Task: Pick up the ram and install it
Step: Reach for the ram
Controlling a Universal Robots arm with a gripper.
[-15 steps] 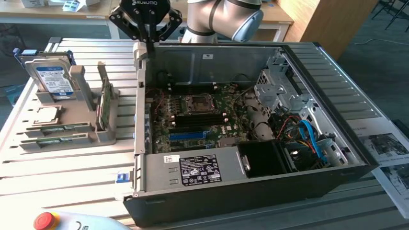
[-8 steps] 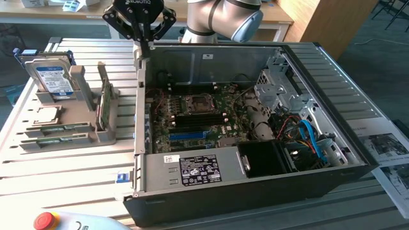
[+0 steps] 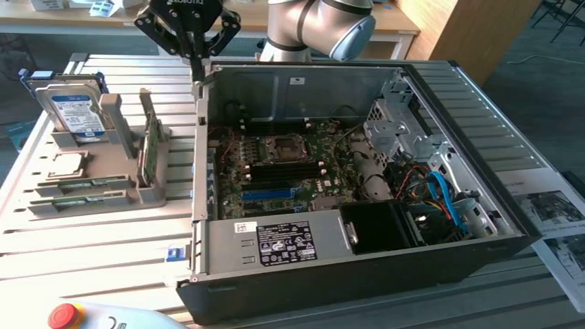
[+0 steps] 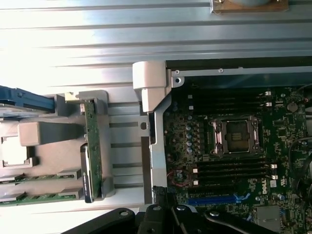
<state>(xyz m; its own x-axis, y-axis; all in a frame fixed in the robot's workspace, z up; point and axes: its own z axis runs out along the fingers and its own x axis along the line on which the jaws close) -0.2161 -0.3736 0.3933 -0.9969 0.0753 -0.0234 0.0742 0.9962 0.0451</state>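
Since the ram (image 3: 84,183) is a thin green board, it should be light and stiff yet easily harmed, so it is probably best pinched by its long edges, clear of chips and contacts. It rests beside its twin (image 3: 78,201) in the grey holder (image 3: 146,195), well apart from the pincer (image 3: 196,74), lower than it and towards the exterior view's left. Closed tight with nothing between its fingers, the pincer points straight down over the rear corner of the open computer case (image 3: 366,288), whose motherboard (image 3: 320,161) lies on the pincer's other side. To the right of it in the exterior view, the arm (image 3: 320,24) bends at a silver joint
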